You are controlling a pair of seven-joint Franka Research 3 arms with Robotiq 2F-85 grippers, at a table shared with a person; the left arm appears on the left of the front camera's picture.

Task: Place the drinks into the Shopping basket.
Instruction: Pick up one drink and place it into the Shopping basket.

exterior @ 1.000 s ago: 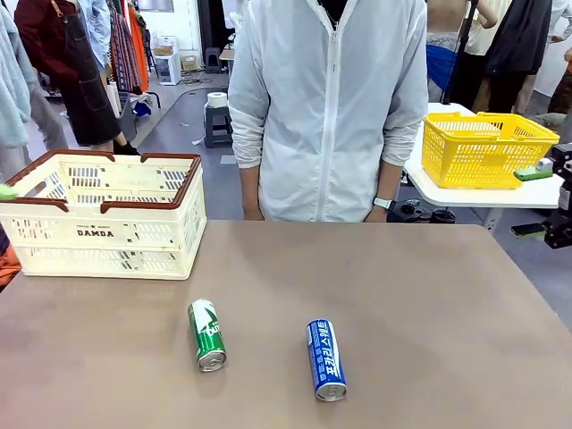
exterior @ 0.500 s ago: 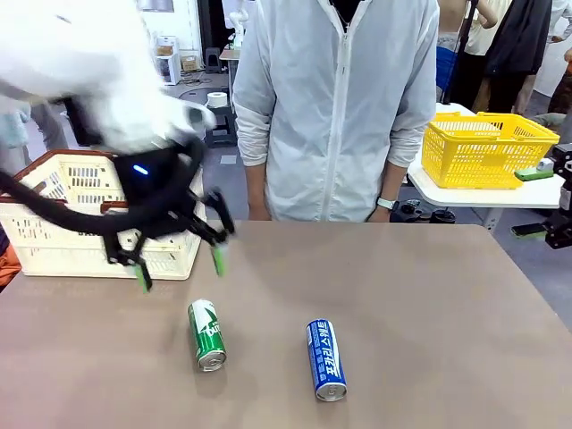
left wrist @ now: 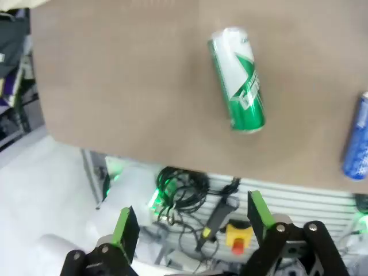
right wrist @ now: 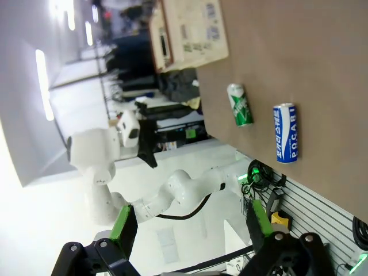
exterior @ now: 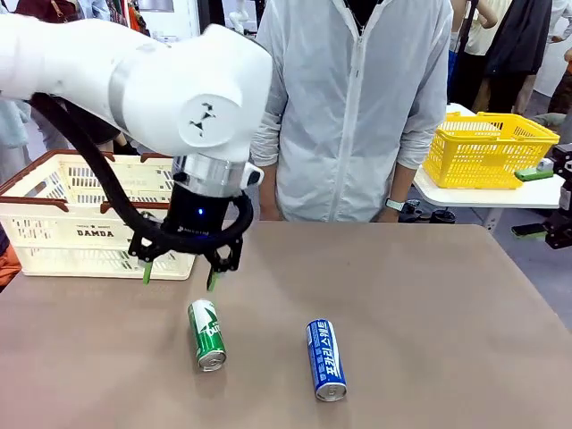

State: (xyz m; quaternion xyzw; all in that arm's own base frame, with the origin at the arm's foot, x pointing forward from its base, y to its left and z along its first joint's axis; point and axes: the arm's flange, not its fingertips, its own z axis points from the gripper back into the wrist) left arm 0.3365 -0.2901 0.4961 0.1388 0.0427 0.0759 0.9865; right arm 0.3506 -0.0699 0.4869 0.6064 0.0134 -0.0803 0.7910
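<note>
Hovering spread wide at the far end of the green can (exterior: 206, 334), the left tool (exterior: 179, 277) seems poised to straddle it where it lies flat on the bench (exterior: 447, 313); the right tool (right wrist: 190, 223) gapes wide too.

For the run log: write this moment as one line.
left gripper: open, hovering by green can | right gripper: open, empty | green can, blue can: lying on table | Shopping basket: at table's left

A matte brown surface (exterior: 429, 304) fills the foreground of a busy indoor workroom. Beyond its far right corner stands a white table (exterior: 465, 192) carrying a bright yellow mesh basket (exterior: 487, 152), with grey floor (exterior: 536, 264) below. In the right wrist view, long strip lights (right wrist: 41, 83) glow against pale walls
</note>
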